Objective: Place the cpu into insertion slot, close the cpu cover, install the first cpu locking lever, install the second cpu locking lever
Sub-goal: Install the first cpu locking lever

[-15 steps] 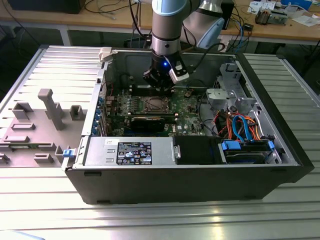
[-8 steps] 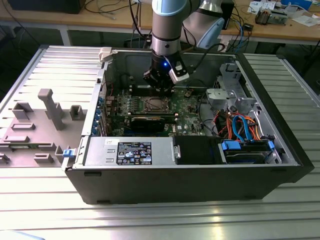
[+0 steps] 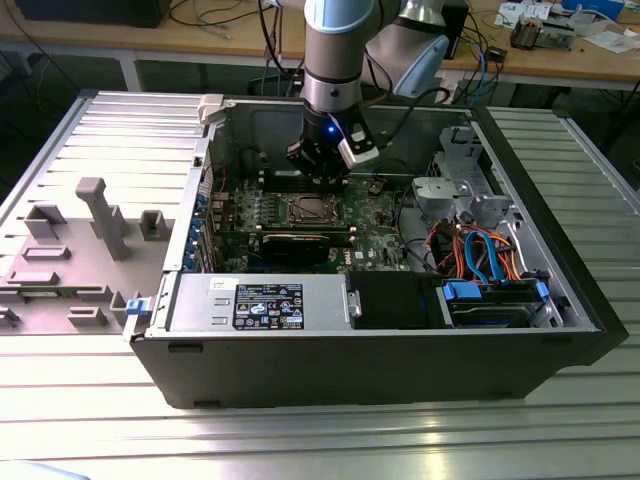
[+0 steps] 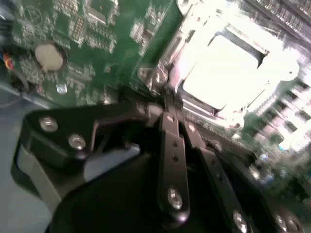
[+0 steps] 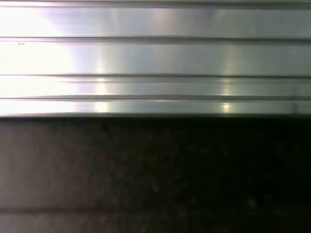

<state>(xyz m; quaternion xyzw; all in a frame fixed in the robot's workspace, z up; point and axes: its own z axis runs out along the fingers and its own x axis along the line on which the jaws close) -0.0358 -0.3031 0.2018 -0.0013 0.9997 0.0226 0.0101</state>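
Note:
Inside the open computer case, the insertion slot (image 3: 305, 209) sits on the green circuit board (image 3: 375, 215). My gripper (image 3: 318, 180) hangs just behind and above it in the exterior view. In the second wrist view its black fingers (image 4: 172, 145) meet at their tips, and the gripper (image 4: 169, 99) is shut beside a corner of the socket, close to a silver screw tab (image 4: 158, 75). The cpu (image 4: 221, 63) glares bright, lying flat in the socket. The silver cpu cover (image 4: 204, 104) lies down around it. I cannot tell whether the tips touch a locking lever.
The case walls (image 3: 215, 140) ring the board. A power supply (image 3: 260, 300) and a drive bay with orange and blue cables (image 3: 480, 255) lie along the near side. Grey fixtures (image 3: 100, 215) stand on the ribbed table at the exterior view's left. A coin cell (image 4: 51, 56) sits on the board.

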